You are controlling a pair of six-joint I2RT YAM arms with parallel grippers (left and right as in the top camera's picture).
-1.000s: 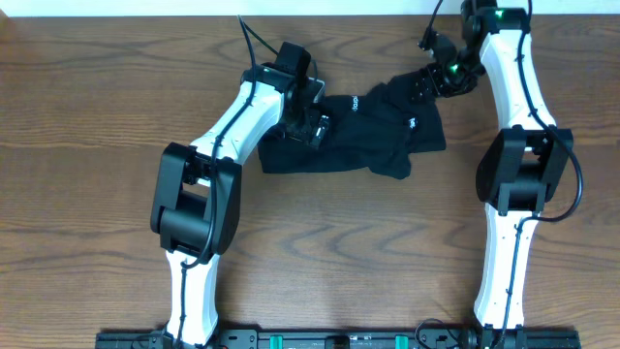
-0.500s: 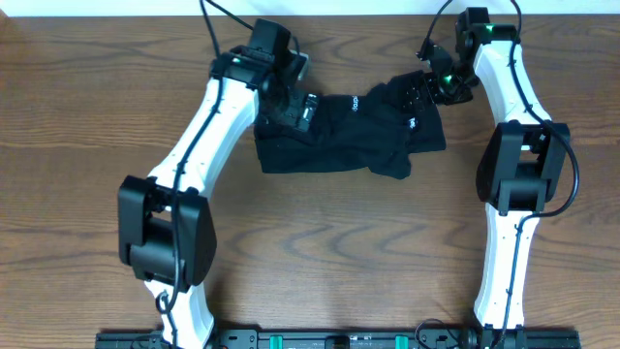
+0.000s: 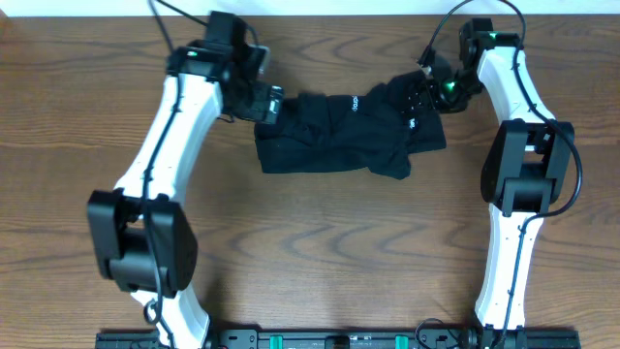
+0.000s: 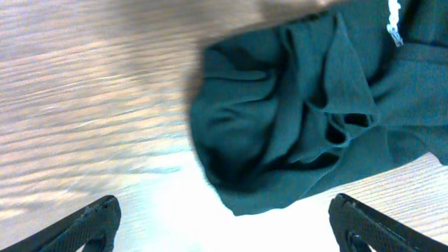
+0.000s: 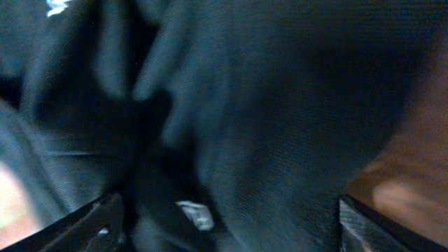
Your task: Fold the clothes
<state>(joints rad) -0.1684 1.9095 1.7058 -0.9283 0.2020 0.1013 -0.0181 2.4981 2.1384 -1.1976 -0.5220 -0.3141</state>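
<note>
The black shirt (image 3: pixel 339 136) lies crumpled at the back middle of the table, with small white logo marks (image 3: pixel 355 102) showing. My left gripper (image 3: pixel 266 103) hovers open just off its left end. In the left wrist view the wide jaws (image 4: pixel 224 234) frame bare wood, with the shirt's bunched edge (image 4: pixel 280 133) ahead of them. My right gripper (image 3: pixel 423 97) sits over the shirt's upper right part. In its wrist view dark fabric (image 5: pixel 280 105) fills the frame between the spread fingers (image 5: pixel 94 224), and a small white tag (image 5: pixel 194 213) shows low down.
The wooden table (image 3: pixel 320 252) stretches in front of the shirt. Its back edge (image 3: pixel 339 12) runs just behind both grippers. The left arm's elbow (image 3: pixel 140 242) stands at the left and the right arm's elbow (image 3: pixel 523 165) at the right.
The left arm has swung left and its gripper has come off the shirt's left part to just beside its edge. The right gripper has stayed over the shirt's upper right.
</note>
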